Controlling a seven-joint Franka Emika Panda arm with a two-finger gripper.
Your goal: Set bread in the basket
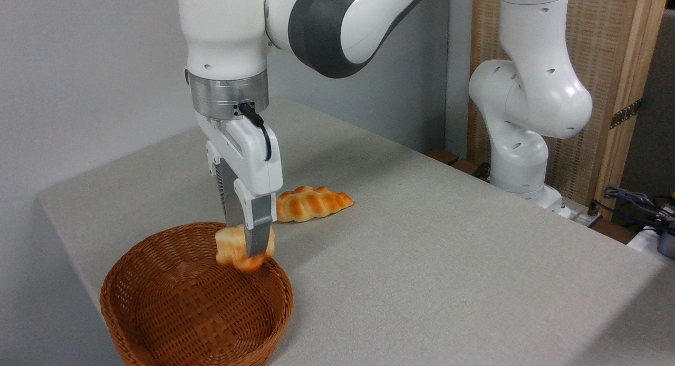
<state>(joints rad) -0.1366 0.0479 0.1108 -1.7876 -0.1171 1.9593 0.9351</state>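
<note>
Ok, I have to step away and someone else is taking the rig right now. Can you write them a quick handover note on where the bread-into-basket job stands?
Gripper: opening to let go of the bread, pointing straight down.
Bread: being let go over the far right part of the basket, just inside its rim, not yet resting in it.
Basket: at the near left corner of the table, nothing lying in it.
Braided loaf: on the table behind the basket, not part of the job.
Done: bread picked up and carried over the basket.
Left: finish the release, withdraw.

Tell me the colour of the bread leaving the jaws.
Pale golden with orange-brown edges, the bread; the fixed camera view shows it.
</note>
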